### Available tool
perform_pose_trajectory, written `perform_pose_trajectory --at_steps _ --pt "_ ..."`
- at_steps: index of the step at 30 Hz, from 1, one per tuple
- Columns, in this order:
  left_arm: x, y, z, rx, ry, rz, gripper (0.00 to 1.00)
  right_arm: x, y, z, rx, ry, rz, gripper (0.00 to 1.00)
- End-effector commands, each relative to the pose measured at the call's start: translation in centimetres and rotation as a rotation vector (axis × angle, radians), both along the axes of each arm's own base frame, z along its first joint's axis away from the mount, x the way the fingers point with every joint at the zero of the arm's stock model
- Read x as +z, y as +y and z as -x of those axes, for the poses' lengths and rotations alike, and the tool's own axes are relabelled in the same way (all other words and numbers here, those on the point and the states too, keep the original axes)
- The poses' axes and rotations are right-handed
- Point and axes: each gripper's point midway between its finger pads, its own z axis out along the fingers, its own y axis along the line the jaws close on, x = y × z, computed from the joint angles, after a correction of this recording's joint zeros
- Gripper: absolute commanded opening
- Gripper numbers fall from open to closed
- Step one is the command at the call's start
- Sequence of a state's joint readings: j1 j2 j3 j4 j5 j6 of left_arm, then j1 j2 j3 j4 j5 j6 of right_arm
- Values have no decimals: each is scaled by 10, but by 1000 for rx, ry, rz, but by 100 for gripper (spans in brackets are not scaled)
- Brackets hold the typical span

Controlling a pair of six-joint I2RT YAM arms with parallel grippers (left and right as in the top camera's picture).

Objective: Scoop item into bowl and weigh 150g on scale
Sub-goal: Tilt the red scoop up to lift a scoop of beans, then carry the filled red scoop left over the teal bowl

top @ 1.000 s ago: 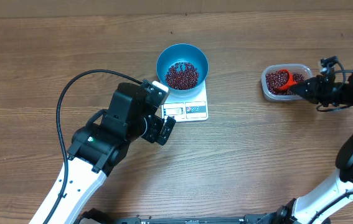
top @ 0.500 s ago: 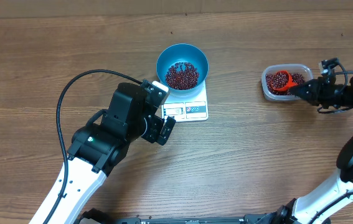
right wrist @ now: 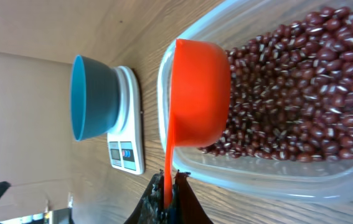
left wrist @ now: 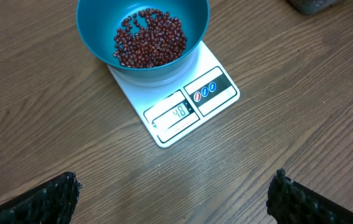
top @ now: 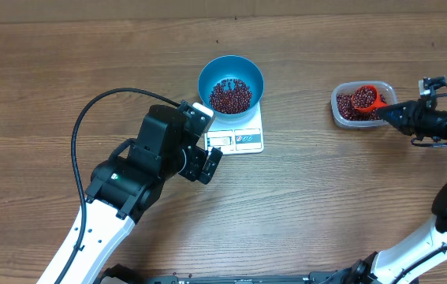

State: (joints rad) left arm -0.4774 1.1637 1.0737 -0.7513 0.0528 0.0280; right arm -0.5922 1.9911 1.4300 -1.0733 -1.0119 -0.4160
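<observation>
As seen from above, the blue bowl (top: 207, 72) sits on the white scale (top: 243, 140) w/ a heap of red-brown beans (top: 230, 95) inside. More beans fill the clear tub (top: 336, 109) on the right. The right gripper (top: 400, 115) is pinched tight on the handle of the orange scoop (top: 364, 99), whose cup is over the tub.

Left wrist cam: the left gripper (left wrist: 175, 202) is spread wide, holding nothing, near the scale. The screen (left wrist: 177, 114) reads 48.

Right wrist cam: the scoop cup is low over the tub's beans; can't tell if it touches them.

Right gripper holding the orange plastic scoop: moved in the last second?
Yes. Overhead, the right gripper shifted rightward relative to the clear rectangular plastic tub; its orange plastic scoop stays above it.
</observation>
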Motion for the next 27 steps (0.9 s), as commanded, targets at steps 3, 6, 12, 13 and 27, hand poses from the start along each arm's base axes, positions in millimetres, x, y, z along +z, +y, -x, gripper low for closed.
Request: perform_pose_trajectory --at_steps 3,6,12,13,27 --pt "8 -5 -2 -6 -9 25 100 14 10 -2 22 -88 -97 4" --pt "8 -5 -2 -6 -9 25 99 18 12 -1 20 -92 -124 4" --pt "8 -5 -2 -6 -9 25 99 22 13 0 19 -89 -137 4" --pt "8 -5 -2 -6 -9 25 99 24 14 0 18 -96 -145 4" --pt "8 -5 -2 -6 -9 25 100 46 43 -8 72 -164 -254 4"
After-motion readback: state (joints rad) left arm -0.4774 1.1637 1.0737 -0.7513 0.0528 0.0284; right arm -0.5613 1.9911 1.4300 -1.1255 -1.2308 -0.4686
